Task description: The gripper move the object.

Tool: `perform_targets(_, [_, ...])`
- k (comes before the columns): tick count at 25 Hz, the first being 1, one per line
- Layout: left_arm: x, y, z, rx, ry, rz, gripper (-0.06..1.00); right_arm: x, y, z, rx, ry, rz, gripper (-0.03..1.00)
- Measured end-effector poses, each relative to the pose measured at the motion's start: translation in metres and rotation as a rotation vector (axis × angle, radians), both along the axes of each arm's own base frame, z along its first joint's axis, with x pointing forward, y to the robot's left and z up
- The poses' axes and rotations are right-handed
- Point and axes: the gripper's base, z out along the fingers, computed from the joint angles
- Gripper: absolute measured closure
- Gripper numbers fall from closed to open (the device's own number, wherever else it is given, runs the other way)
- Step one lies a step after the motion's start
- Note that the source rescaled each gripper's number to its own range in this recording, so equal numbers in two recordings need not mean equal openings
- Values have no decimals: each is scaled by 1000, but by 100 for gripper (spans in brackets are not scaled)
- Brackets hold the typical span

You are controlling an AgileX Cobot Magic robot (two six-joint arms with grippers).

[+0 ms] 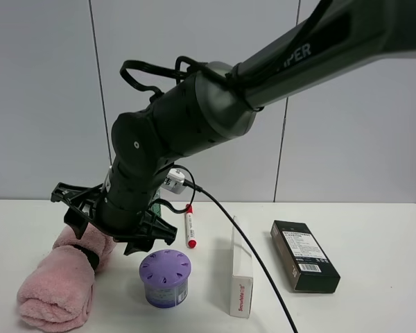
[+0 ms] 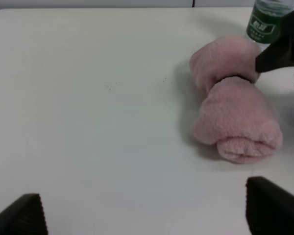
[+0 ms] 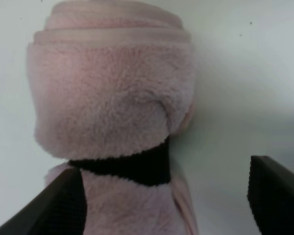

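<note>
One arm (image 1: 194,125) reaching across | right end effector (image 3: 169,203) spread wide | straddling pink towel (image 3: 112,98)

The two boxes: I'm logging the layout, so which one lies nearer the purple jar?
The long white box: it lies between the purple jar and the black box, which sits farther right.

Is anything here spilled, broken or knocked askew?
Nothing looks spilled or broken. The towel lies intact, with the right gripper open astride it. Only a loose black cable slants over the table.
</note>
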Motion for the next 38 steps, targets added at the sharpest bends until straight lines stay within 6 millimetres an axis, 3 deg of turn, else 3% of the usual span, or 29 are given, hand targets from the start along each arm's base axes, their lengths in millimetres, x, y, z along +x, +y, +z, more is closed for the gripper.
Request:
perform_targets(5, [0, 0, 0, 0, 0, 0, -6, -3, -3, 43, 20, -105, 93, 51])
perform_targets(11, [0, 0, 0, 0, 0, 0, -6, -13, -15, 117, -78, -425, 413, 51])
perform_targets(13, [0, 0, 0, 0, 0, 0, -6, -17, -21, 139, -121, -531, 505, 44])
perform_targets(16, [0, 0, 0, 0, 0, 0, -6, -26, -29, 161, -201, -627, 623, 24])
perform_targets(23, [0, 0, 0, 0, 0, 0, -6, -33, -58, 177, -498, -617, 737, 17])
perform_targets(32, [0, 0, 0, 0, 0, 0, -6, -19, -124, 210, -625, -516, 602, 17])
perform_targets(38, [0, 0, 0, 0, 0, 0, -6, -15, -182, 192, -685, -348, 513, 17])
